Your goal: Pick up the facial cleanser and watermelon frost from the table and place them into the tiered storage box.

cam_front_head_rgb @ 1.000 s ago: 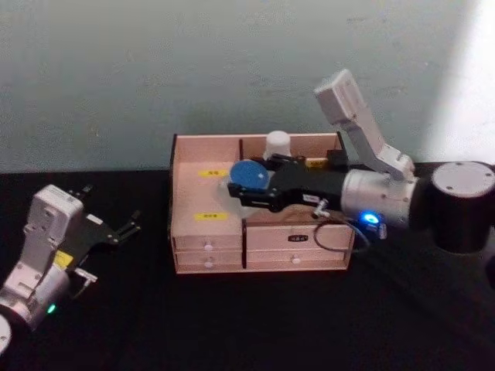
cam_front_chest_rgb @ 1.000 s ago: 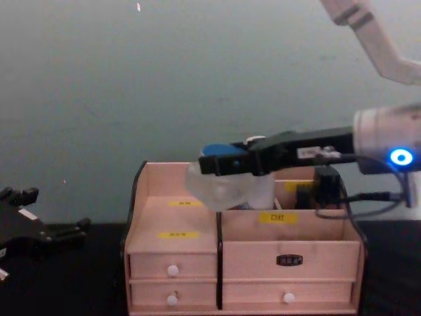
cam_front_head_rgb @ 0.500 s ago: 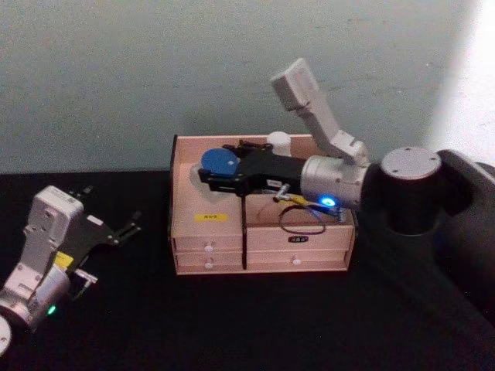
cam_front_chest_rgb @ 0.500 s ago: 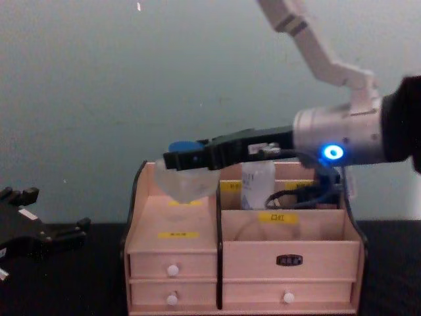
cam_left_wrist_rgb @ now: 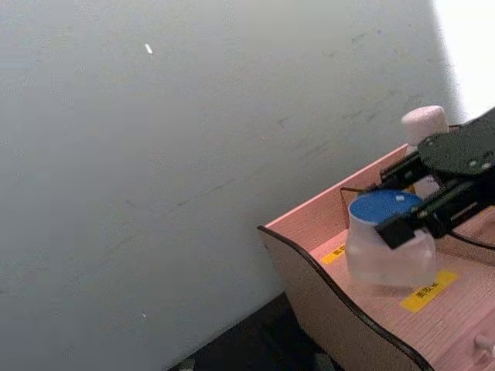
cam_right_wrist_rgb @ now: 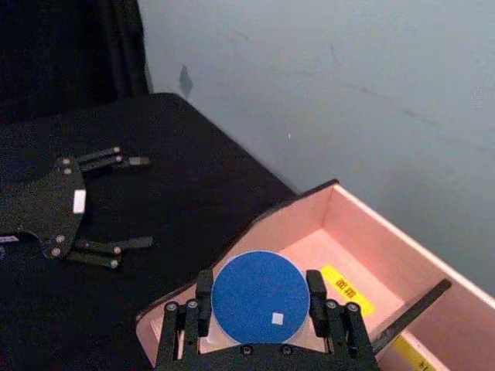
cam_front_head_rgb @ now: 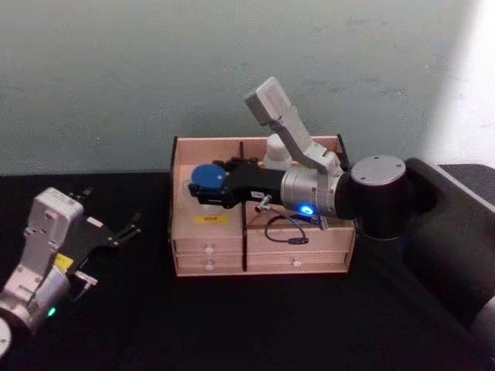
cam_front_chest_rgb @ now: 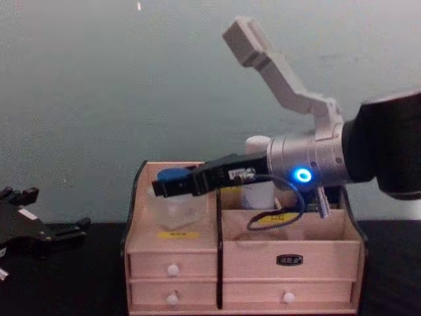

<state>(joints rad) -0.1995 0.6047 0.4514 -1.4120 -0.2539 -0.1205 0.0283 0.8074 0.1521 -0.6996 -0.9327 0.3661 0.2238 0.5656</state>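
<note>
The watermelon frost (cam_front_head_rgb: 207,178), a frosted jar with a blue lid, is held low inside the back-left compartment of the tiered storage box (cam_front_head_rgb: 209,241). My right gripper (cam_front_head_rgb: 203,186) is shut on it, with one finger on each side of the lid (cam_right_wrist_rgb: 260,297). In the left wrist view the jar (cam_left_wrist_rgb: 387,255) has its base at the compartment floor, behind a yellow label. The facial cleanser (cam_front_head_rgb: 276,148) stands upright in the back-right compartment, its white bottle (cam_front_chest_rgb: 258,191) behind my right arm. My left gripper (cam_front_head_rgb: 108,210) rests open over the table, left of the box.
The box (cam_front_chest_rgb: 289,245) stands on a black table close to a pale wall, with small white-knobbed drawers along its front. A loose black cable (cam_front_chest_rgb: 279,214) hangs from my right wrist over the front-right compartment. Open black tabletop lies in front of the box.
My right arm has carried the jar leftward across the box and lowered it into the back-left compartment. The left arm has stayed where it was.
</note>
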